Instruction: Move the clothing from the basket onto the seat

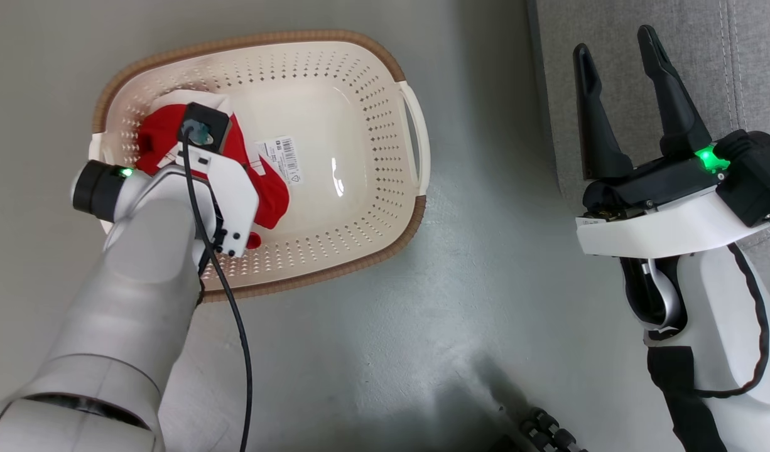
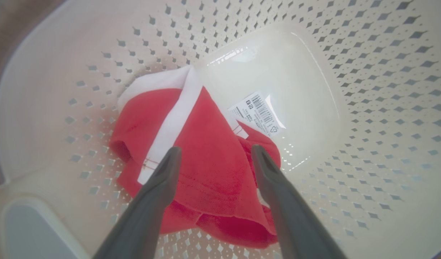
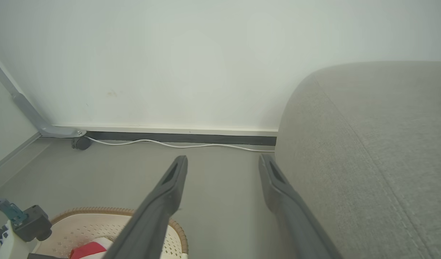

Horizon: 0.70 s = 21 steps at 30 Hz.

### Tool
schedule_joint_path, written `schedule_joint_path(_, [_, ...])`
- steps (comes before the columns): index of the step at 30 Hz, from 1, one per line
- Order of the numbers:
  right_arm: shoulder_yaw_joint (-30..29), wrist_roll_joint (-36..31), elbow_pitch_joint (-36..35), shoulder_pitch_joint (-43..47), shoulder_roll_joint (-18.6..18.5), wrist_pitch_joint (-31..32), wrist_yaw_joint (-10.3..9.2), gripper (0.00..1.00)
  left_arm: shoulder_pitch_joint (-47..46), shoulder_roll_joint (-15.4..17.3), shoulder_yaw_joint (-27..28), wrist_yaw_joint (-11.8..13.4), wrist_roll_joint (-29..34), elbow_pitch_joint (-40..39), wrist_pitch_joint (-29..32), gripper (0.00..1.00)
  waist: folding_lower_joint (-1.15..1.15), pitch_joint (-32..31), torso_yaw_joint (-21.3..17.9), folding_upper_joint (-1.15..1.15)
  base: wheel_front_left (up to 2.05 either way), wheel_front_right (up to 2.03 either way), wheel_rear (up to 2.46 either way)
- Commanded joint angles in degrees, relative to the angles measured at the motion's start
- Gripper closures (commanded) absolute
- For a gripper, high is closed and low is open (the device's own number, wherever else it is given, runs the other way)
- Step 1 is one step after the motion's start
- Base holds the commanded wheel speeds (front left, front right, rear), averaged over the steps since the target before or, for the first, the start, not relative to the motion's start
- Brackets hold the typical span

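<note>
- Our left gripper (image 2: 216, 151) hangs inside the basket (image 1: 385, 163) with its fingers spread wide over the clothing (image 2: 209, 180). Nothing is pinched yet, and we cannot tell whether the tips touch the cloth.
- The clothing lies bunched at the basket's left end, red with a white stripe. It sits against the perforated wall and just beside the label sticker (image 2: 258, 113).
- We judge the main risk to be a thin bite. If the fingers close on a single top fold, the soft cloth may slide out during the lift.
- Pressing too deep could drive the tips against the hard bottom and push the light basket across the floor (image 1: 473, 282).
- A trailing sleeve or hem could catch on the rim during the lift and tip the basket or drag it along.
- The black cable (image 1: 234, 314) along our left forearm hangs over the near rim and may snag there if we pull out low.
- Our right gripper (image 1: 614, 41) is spread and empty, hovering by the edge of the seat (image 1: 737, 63). It lies close to the carry path, so a swinging garment could brush it.
- The basket is open above, so straight up looks like the cleanest exit.
- Bare floor lies between the basket and the seat, giving open room for the crossing.
- The seat's rounded edge rises above the floor, so the garment likely needs height before it moves across.
</note>
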Motion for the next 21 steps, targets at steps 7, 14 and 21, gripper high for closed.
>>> schedule_joint_path(7, [1.52,1.20,-1.63,0.87,0.81,-0.35,0.23,0.00,-2.59,3.24,-0.78,2.56,1.32,0.04,7.62,0.00,0.00,1.43,-1.65,0.00,0.00,0.00,0.00])
schedule_joint_path(14, [2.15,1.83,-1.89,0.86,1.31,-0.35,0.23,0.00,-2.26,4.36,-0.10,3.39,-0.19,0.17,10.88,0.00,0.00,2.87,-2.93,0.00,0.00,0.00,0.00])
schedule_joint_path(21, [2.20,2.24,-2.56,0.53,1.62,-0.35,0.23,0.00,-1.67,5.98,-0.51,4.33,-0.52,0.22,12.77,0.00,0.00,4.60,-3.85,0.00,0.00,0.00,0.00])
